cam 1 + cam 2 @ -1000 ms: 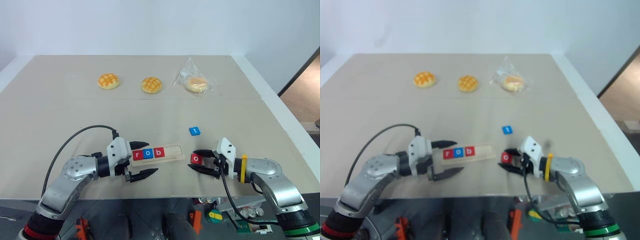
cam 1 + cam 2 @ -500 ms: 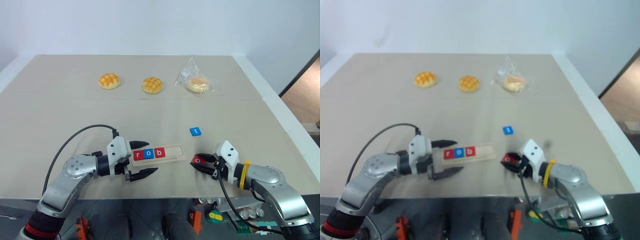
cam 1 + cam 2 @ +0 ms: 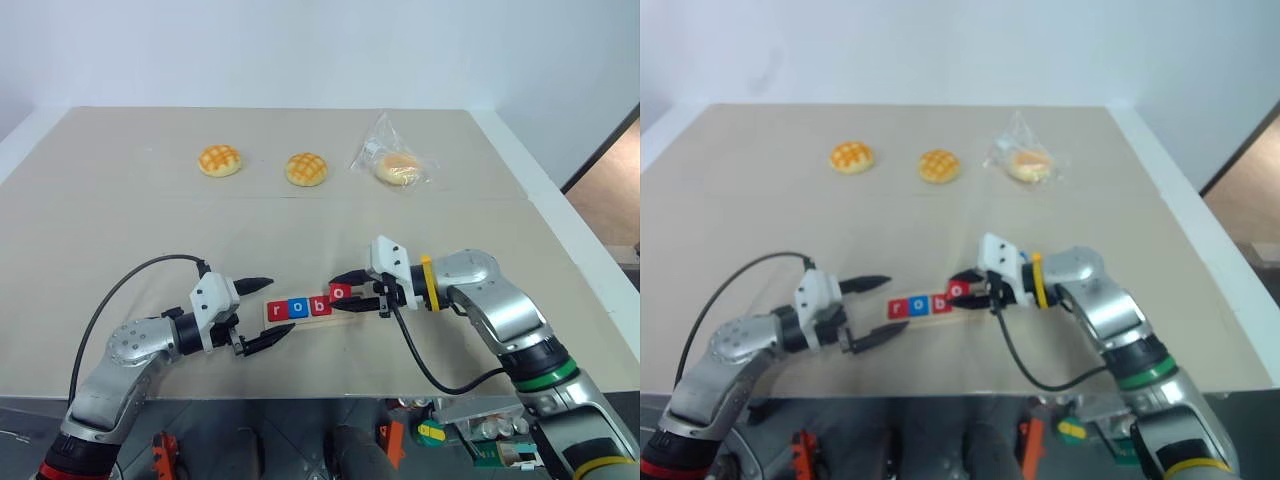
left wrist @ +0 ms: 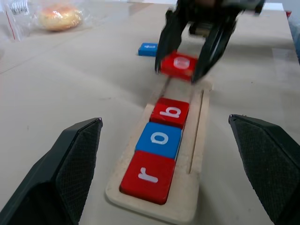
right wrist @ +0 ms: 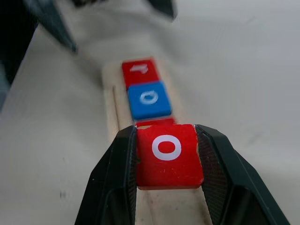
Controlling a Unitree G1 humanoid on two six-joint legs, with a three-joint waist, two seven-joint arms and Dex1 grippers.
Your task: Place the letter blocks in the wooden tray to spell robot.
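Observation:
The wooden tray (image 3: 347, 309) lies near the table's front edge. Three letter blocks sit in its groove: red r (image 3: 279, 311), blue o (image 3: 299, 308) and red b (image 3: 319, 305). My right gripper (image 3: 343, 292) is shut on a red o block (image 5: 168, 154), held just above the tray's empty part right of the b. My left gripper (image 3: 260, 313) stands open just off the tray's left end, with nothing between its fingers. A blue block (image 4: 148, 48) lies on the table beyond the tray.
Two golden buns (image 3: 219, 160) (image 3: 306, 168) and a bagged bun (image 3: 397, 167) lie in a row at the back of the table. The table's right edge (image 3: 560, 235) borders a white strip.
My right gripper has lifted the red o block off the table and carried it left, over the tray's right part. My left gripper has drawn back left, off the tray's end.

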